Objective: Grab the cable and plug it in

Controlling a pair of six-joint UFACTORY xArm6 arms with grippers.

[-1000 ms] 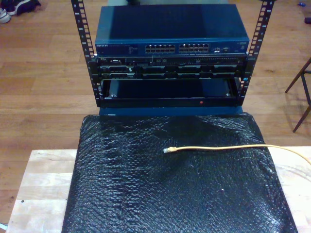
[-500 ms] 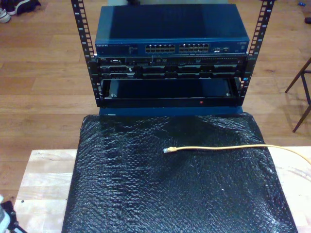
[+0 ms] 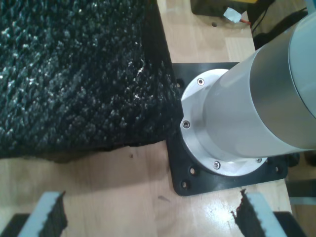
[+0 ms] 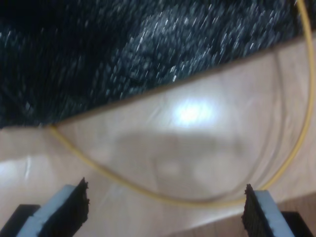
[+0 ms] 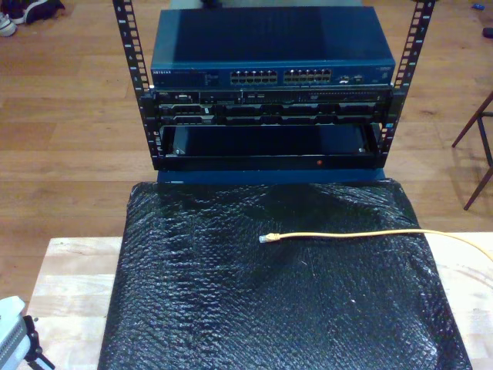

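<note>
The cable (image 5: 362,233) has not moved since the earlier frames: it lies on the black bubble-wrap mat (image 5: 231,308), plug (image 5: 266,238) near the middle, trailing off toward the exterior view's right. More of an arm (image 5: 14,343) has come up at the exterior view's lower left. My first gripper (image 3: 148,217) hangs released over the table (image 3: 123,187). My second gripper (image 4: 165,210), fingers spread, hovers over a cable loop.

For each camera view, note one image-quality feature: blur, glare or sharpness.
Second wrist view: motion-blurred, with a bright glare patch on the wooden table beside the cable. First wrist view: sharp, the black mat sparkling with highlights. Exterior view: soft but evenly lit.
</note>
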